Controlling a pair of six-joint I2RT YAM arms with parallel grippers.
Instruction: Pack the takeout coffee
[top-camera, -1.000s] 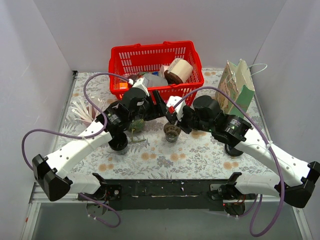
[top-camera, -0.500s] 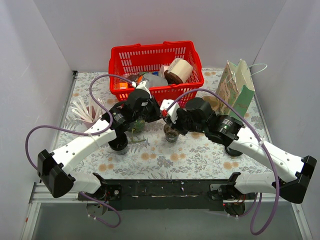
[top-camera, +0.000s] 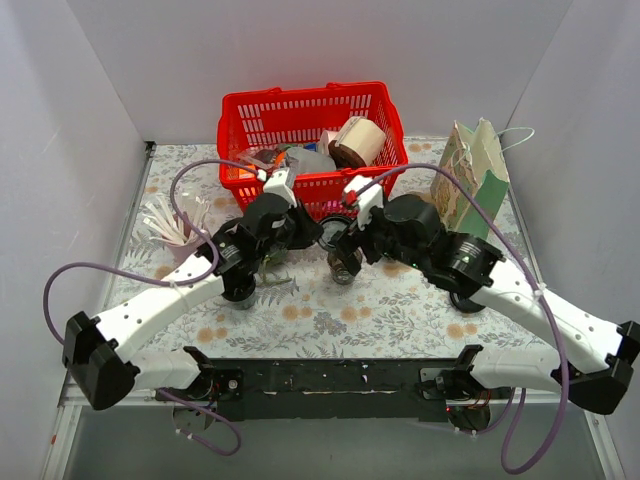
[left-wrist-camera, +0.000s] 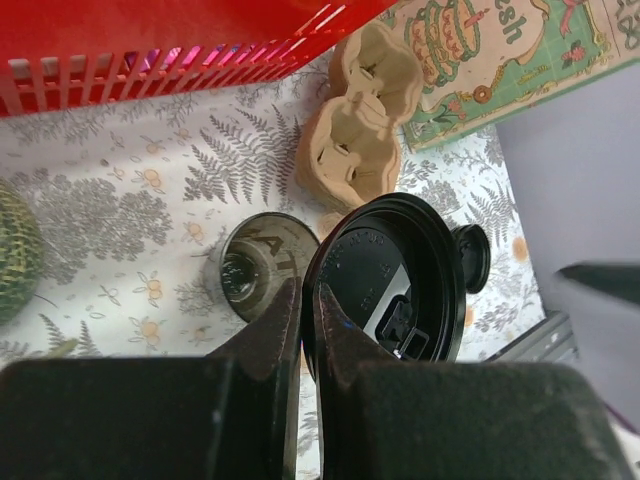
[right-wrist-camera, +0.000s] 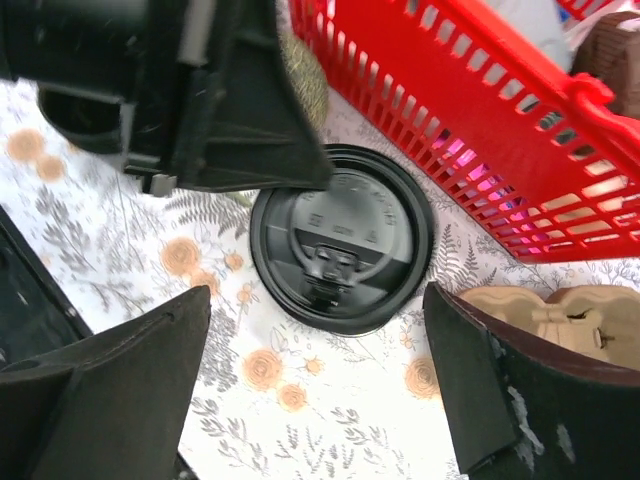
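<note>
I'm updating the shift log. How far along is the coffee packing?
Done: nothing looks packed yet; the cup stands uncovered on the table. In hand: the left gripper is shut on the rim of the black lid, near the cup, and the right gripper is open around the lid. Left: fit the lid, seat the cup in the empty pulp carrier, then probably load the paper bag.

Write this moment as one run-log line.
left end effector: shut on lid | right end effector: open, either side of lid | cup: uncapped
</note>
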